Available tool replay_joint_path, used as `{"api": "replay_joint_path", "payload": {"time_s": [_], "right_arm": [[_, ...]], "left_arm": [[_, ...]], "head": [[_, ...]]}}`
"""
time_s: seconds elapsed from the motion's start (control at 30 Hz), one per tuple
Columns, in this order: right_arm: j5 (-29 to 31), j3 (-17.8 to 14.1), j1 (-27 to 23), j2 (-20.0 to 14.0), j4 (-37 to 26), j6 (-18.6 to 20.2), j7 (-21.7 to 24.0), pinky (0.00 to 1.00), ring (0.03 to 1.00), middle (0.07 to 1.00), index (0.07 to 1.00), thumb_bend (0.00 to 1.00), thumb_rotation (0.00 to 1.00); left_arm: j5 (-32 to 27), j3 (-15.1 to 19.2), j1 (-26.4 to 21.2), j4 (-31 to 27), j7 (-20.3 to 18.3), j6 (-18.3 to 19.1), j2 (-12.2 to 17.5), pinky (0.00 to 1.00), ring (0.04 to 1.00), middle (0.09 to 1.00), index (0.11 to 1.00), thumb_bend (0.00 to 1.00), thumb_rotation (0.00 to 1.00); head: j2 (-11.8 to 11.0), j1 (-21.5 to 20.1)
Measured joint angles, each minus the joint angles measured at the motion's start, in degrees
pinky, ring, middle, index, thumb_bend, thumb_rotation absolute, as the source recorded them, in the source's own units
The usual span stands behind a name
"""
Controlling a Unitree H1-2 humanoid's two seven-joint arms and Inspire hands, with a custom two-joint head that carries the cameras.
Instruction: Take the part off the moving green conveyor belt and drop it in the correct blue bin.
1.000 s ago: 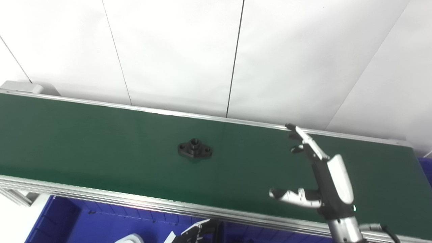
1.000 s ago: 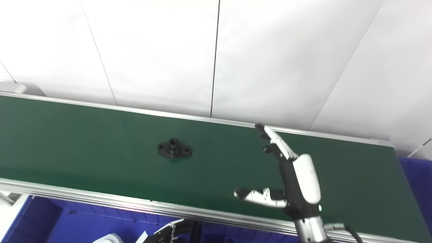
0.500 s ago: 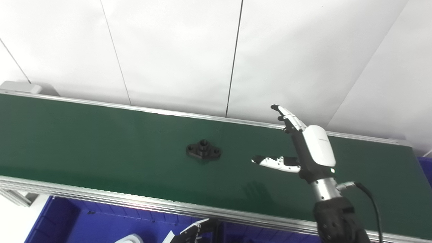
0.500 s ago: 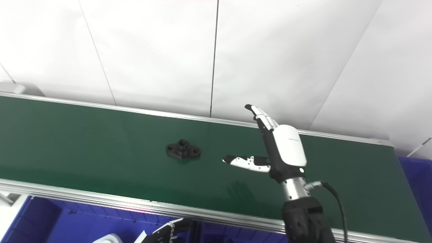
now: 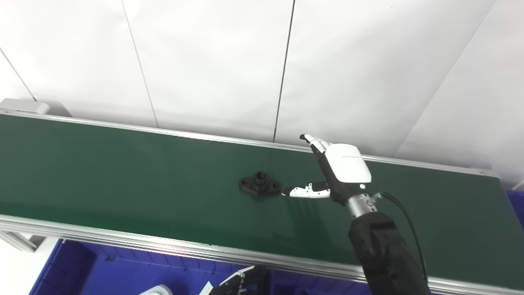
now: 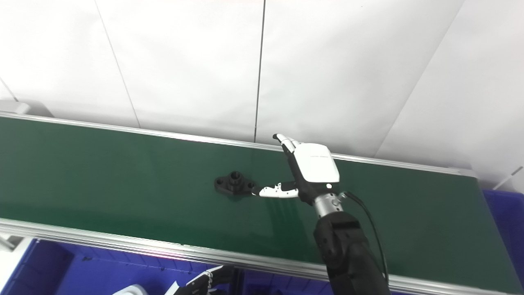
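Note:
A black flanged part [image 5: 260, 184] with a raised centre hub lies flat on the green conveyor belt [image 5: 123, 172], about mid-belt. My right hand [image 5: 336, 170] hovers over the belt just right of the part, open, fingers stretched toward the far rail and thumb tip nearly touching the part's right lug. Nothing is held in it. Only the fingertips of my left hand [image 5: 237, 280] show at the bottom edge, below the belt's near rail; their state is unclear.
Blue bins sit below the near rail [image 5: 98, 270] and at the far right end [image 5: 516, 200]. A white object [image 5: 157, 290] lies in the lower bin. White wall panels rise behind the belt. Silver rails [image 5: 163, 246] edge the belt.
The part has drifted right along the belt. My right hand has swung up and left from the near right of the belt, ending beside the part, still open.

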Motion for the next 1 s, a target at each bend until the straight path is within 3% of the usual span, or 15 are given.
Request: {"api": "replay_joint_path", "payload": {"time_s": [0.67, 0.77, 0.83, 0.93, 1.0], "right_arm": [[0.3, 6.96, -1.77, 2.03, 6.36, 4.87, 0.04, 0.6, 0.748, 0.824, 0.875, 0.86, 0.67], [0.11, 7.67, -1.8, 2.01, 8.18, 4.87, -2.13, 0.53, 0.654, 0.76, 0.849, 0.85, 0.66], [-0.1, 8.04, -2.11, 1.97, 9.19, 4.87, -3.86, 0.41, 0.515, 0.65, 0.789, 0.82, 0.63], [-0.24, 8.71, -2.74, 1.89, 10.24, 4.88, -5.23, 0.31, 0.394, 0.516, 0.678, 0.69, 0.49], [-0.21, 9.03, -3.46, 1.89, 11.61, 4.88, -6.07, 0.28, 0.349, 0.471, 0.648, 0.67, 0.44]], "left_arm": [[0.51, -0.4, 0.86, -1.92, 0.03, 1.58, -0.37, 0.83, 0.888, 0.874, 0.841, 0.77, 0.75], [0.5, -0.41, 0.92, -1.97, 0.03, 1.58, -0.38, 0.83, 0.885, 0.874, 0.844, 0.78, 0.76], [0.52, -0.41, 0.95, -1.99, 0.03, 1.58, -0.34, 0.82, 0.878, 0.873, 0.844, 0.78, 0.77], [0.51, -0.41, 1.02, -2.2, 0.03, 1.77, -0.32, 0.82, 0.88, 0.874, 0.84, 0.77, 0.76], [0.53, -0.41, 1.05, -2.25, 0.03, 1.84, -0.32, 0.81, 0.875, 0.871, 0.837, 0.77, 0.76]], "head": [[0.79, 0.53], [0.97, 0.53], [1.14, 0.44], [1.32, 0.53], [1.32, 0.53]]}}
